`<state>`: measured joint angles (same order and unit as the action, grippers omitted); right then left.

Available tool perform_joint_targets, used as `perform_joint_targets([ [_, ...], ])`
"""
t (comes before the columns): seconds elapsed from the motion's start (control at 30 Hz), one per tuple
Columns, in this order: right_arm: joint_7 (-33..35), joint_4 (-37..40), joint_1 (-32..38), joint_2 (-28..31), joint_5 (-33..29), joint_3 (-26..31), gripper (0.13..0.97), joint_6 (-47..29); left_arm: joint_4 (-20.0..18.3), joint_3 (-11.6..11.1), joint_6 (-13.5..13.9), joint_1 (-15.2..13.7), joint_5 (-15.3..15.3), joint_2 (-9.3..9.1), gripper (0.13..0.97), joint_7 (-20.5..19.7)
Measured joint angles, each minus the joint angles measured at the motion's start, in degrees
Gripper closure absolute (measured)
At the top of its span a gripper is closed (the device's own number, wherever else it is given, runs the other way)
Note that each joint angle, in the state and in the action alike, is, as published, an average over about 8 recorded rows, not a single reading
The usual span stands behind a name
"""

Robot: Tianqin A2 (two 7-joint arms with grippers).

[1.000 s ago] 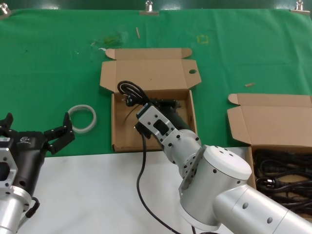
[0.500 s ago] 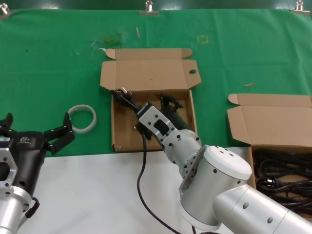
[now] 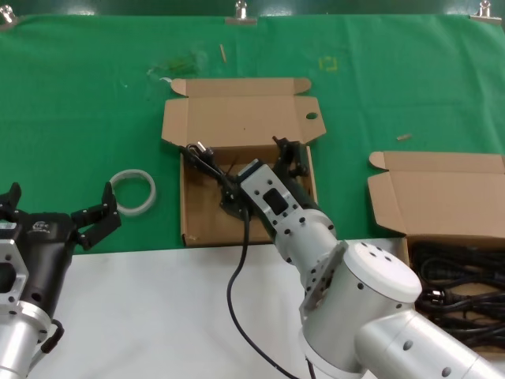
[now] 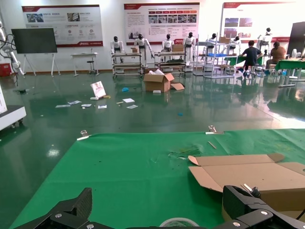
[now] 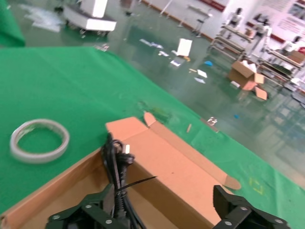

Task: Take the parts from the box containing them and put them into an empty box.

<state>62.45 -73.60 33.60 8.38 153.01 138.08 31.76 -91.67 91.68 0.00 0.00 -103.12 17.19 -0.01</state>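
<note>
The empty box (image 3: 203, 221) with the round-holed flap lies open at the middle of the green cloth. One coiled black cord (image 3: 207, 162) rests in its rear left corner, plug end up. My right gripper (image 3: 259, 167) hangs inside this box, open wide. In the right wrist view the cord (image 5: 116, 167) runs close beside one finger (image 5: 81, 214) of that gripper (image 5: 162, 210), with nothing between the jaws. The box containing the parts (image 3: 442, 197) sits at the right, with more black cords (image 3: 458, 276) inside. My left gripper (image 3: 55, 207) waits open at the near left.
A white translucent ring (image 3: 132, 192) lies on the cloth left of the middle box, just ahead of my left gripper (image 4: 157, 212). The white table edge (image 3: 142, 284) runs along the front. A black cable hangs from my right arm.
My right gripper has opened and let go of the cord bundle, which dropped into the middle box's rear left corner. The gripper then shifted right. The left arm has not moved.
</note>
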Motion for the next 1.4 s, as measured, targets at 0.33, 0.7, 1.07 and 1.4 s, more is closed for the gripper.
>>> perform_joint_targets([
  [0.33, -8.9, -2.6, -4.8, 0.0, -7.1, -6.6, 0.297, -4.5, 0.0, 0.0, 0.0, 0.0, 0.0, 0.0, 0.132, 0.0],
  [0.7, -18.9, -5.5, -10.2, 0.0, -15.1, -14.1, 0.167, -9.6, 0.0, 0.0, 0.0, 0.0, 0.0, 0.0, 0.132, 0.0],
  [1.07, -28.9, -8.4, -15.6, 0.0, -23.1, -21.5, 0.13, -14.7, 0.0, 0.0, 0.0, 0.0, 0.0, 0.0, 0.132, 0.0],
  [1.4, -38.2, -11.0, -20.5, 0.0, -30.5, -28.4, 0.129, -19.4, 0.0, 0.0, 0.0, 0.0, 0.0, 0.0, 0.132, 0.0],
])
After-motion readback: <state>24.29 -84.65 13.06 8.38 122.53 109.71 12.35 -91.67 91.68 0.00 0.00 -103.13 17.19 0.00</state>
